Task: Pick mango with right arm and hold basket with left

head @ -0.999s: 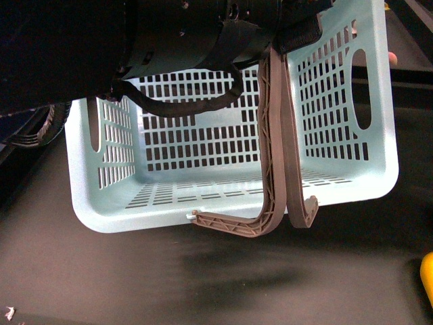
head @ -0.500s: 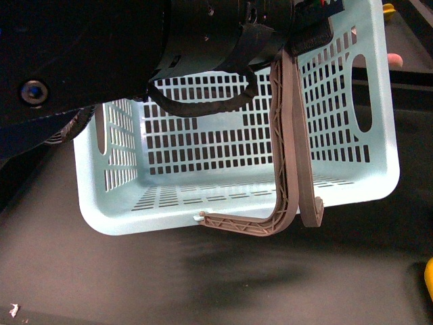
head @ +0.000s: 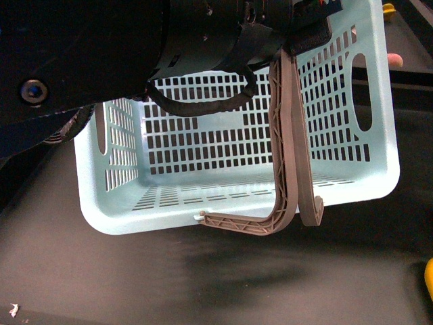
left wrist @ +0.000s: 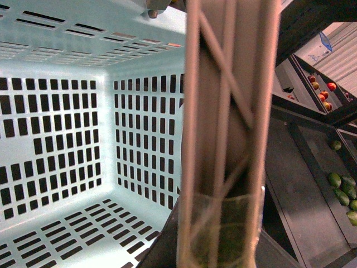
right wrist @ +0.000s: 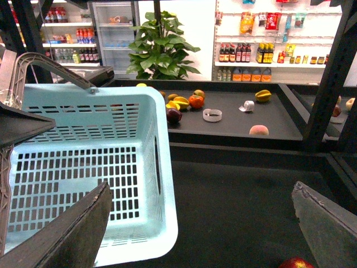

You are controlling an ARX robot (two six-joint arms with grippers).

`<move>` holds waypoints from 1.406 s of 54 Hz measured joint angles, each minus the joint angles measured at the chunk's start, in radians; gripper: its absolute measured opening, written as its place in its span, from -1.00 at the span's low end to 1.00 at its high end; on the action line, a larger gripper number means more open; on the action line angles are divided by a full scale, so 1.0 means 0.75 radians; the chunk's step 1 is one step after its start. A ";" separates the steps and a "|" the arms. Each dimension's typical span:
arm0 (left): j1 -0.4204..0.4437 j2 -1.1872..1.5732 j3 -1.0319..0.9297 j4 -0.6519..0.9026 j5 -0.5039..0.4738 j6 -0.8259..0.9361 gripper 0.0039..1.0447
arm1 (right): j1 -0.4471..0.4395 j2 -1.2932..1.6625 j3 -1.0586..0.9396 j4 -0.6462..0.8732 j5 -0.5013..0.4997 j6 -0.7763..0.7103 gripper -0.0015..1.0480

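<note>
Dark tabletop (head: 203, 284), one basket (head: 169, 142), two handles (head: 289, 135)

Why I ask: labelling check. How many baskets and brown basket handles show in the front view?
Light-blue basket: 1
Brown handles: 2
Total: 3

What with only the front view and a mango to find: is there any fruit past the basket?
Observer: Yes. The right wrist view shows mixed fruit on a shelf past the basket.
Operator: Right tool ready?
Observer: The right tool is wide open, holding nothing.
Operator: Any more fruit?
Observer: The left wrist view shows green fruit outside the basket.
</note>
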 joint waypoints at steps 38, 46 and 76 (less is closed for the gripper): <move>0.000 0.000 0.000 0.000 -0.001 -0.001 -0.89 | -0.025 0.202 0.021 0.067 0.148 -0.043 0.84; 0.000 0.000 0.000 0.000 0.000 -0.001 -0.89 | -0.232 0.676 0.092 0.430 -0.028 -0.031 0.84; 0.001 0.000 0.000 0.000 0.001 -0.001 -0.89 | -0.496 2.465 0.388 1.389 -0.166 -0.114 0.84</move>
